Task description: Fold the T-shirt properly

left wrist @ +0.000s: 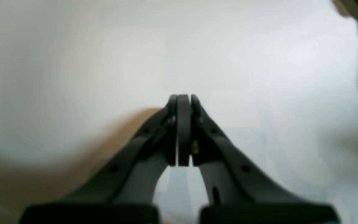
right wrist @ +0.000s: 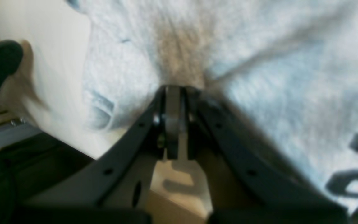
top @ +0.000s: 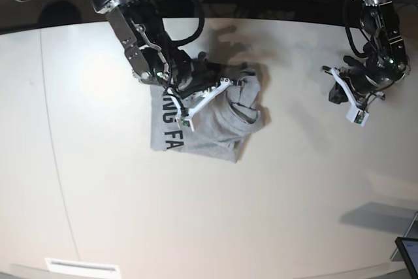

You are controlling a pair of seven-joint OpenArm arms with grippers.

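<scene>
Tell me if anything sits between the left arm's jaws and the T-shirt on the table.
Nothing visible does. The left gripper hangs shut and empty over bare table, with open tabletop between it and the T-shirt. The right gripper is already shut on the T-shirt.

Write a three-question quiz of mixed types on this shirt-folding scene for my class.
1. True or false: the left pincer grips the T-shirt.
2. Which pincer is shut on cloth? A) left B) right C) both
3. Fill in: the black lettering lies on the shirt's edge nearest the base view's ____ side.

Key: 1 false, it is shut over the bare table, apart from the shirt. 2 B. 3 left.
</scene>
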